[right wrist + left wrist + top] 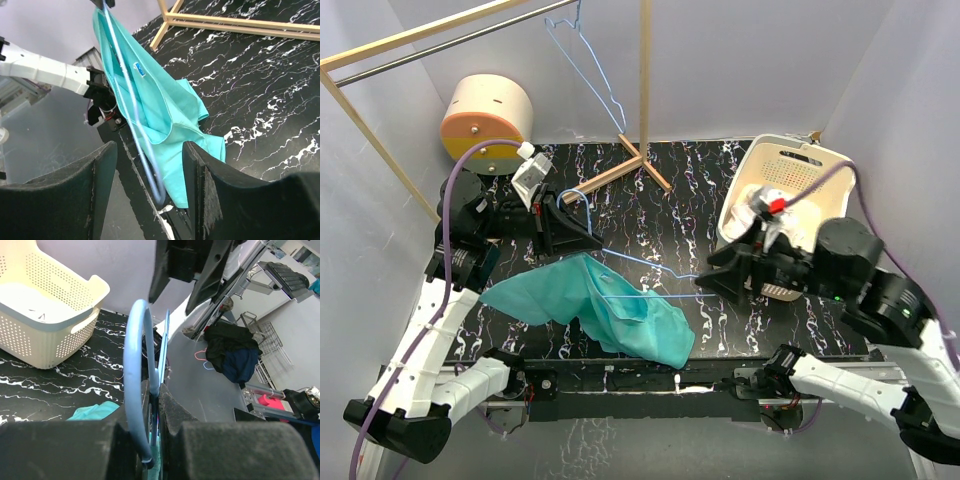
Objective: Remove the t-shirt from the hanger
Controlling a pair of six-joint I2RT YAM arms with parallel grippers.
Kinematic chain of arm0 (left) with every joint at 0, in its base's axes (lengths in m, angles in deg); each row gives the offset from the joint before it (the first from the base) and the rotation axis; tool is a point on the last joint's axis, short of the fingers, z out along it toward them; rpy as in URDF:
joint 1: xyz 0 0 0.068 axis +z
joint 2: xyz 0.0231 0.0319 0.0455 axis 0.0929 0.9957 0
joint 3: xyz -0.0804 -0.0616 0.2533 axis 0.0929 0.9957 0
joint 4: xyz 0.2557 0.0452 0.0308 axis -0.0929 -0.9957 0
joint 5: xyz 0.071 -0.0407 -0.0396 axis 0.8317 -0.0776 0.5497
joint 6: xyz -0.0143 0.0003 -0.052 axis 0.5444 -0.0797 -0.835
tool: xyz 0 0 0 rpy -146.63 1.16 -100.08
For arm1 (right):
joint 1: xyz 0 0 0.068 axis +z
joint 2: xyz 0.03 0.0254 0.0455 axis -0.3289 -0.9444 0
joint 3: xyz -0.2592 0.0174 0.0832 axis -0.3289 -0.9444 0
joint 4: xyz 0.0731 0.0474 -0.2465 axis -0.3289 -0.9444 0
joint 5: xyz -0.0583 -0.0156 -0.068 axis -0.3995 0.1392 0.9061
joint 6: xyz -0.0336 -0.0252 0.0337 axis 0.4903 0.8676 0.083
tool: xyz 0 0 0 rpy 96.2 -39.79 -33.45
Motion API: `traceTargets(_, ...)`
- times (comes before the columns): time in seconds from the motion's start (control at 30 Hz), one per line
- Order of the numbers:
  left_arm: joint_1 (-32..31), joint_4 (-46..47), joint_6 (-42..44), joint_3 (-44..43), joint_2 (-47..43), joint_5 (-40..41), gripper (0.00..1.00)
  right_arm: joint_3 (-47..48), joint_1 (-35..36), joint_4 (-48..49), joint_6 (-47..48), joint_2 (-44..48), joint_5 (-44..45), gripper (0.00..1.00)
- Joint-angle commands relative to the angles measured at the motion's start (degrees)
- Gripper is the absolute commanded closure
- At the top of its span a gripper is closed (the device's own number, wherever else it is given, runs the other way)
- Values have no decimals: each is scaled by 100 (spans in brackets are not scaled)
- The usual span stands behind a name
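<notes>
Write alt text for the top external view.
A teal t-shirt hangs in the air above a black marbled table, partly on a light-blue wire hanger. The left gripper clamps the hanger's hook; the right gripper sits open at its other end. A white basket stands at right rear.

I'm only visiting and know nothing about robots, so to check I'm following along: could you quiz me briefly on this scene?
1. True or false: the left gripper is shut on the hook of the blue hanger.
2. The right gripper is: A) open around the hanger's wire; B) shut on the hanger's wire; C) shut on a cup.
3. What colour is the t-shirt?
Key: 1 true; 2 A; 3 teal.
</notes>
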Motion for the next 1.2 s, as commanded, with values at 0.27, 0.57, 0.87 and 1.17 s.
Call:
traceTargets(0.27,19,529,-291,-49,-24,-229,100,83,11,730,566,-1007,-1248,47)
traceTargets(0.57,20,885,-527,81,73,-114,100,-173,12,724,464,-978,-1420,86)
traceTargets(0.87,20,-1326,957,-169,-14,2044,48,-98,11,103,364,-638,-346,92)
traceTargets(1.17,21,-2095,1274,515,-889,5372,48,194,11,-705,251,-657,45,92)
